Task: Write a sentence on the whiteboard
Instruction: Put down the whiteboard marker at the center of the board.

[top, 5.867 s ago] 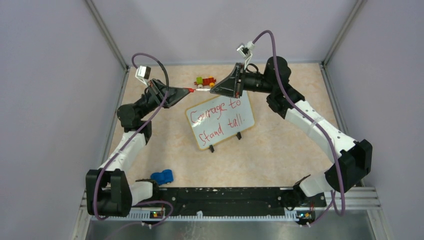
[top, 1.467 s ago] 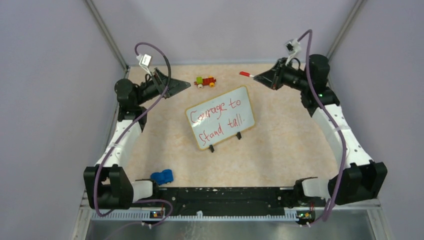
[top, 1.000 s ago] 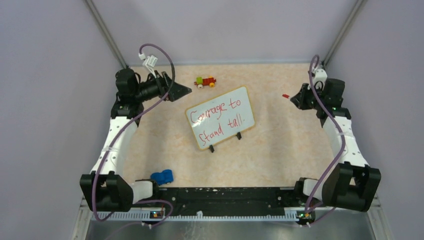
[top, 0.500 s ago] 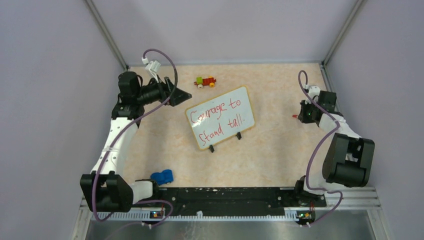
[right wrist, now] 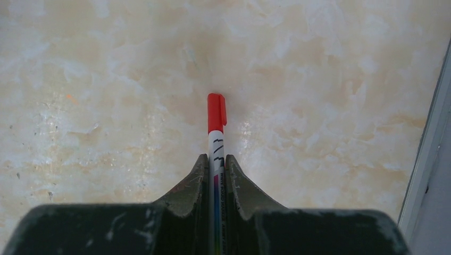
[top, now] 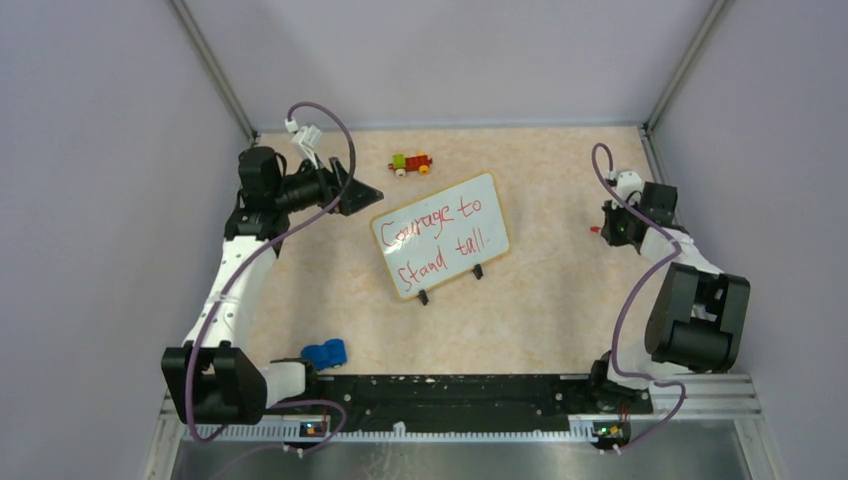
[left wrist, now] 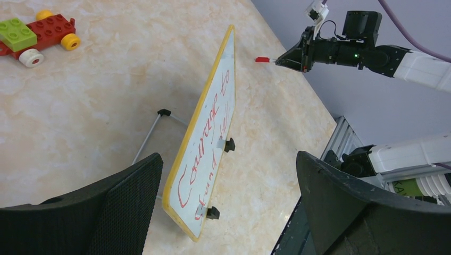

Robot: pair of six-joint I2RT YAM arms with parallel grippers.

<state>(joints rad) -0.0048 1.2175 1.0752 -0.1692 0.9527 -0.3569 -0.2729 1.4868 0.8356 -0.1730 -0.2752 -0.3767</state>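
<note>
The whiteboard (top: 485, 190) stands tilted on two black feet mid-table, carrying the red sentence (top: 440, 236) "Courage to stand tall." in two lines. Seen edge-on from the left wrist, the whiteboard (left wrist: 226, 64) shows the sentence (left wrist: 205, 154) running up its face. My left gripper (top: 368, 190) (left wrist: 228, 159) is open and empty, just left of the board. My right gripper (top: 603, 228) (right wrist: 216, 159) is shut on a white marker (right wrist: 216, 125) with its red cap on, low over the table near the right edge. The left wrist view also catches the marker (left wrist: 262, 59).
A toy train of bricks (top: 411, 163) (left wrist: 37, 34) sits behind the board. A blue toy car (top: 324, 353) lies near the left arm's base. A metal frame rail (right wrist: 431, 133) borders the table at the right, and grey walls close in on three sides.
Both grippers met at the marker behind the board, then parted. The right arm swung back to the right edge and folded low with the marker. The left arm sank a little.
</note>
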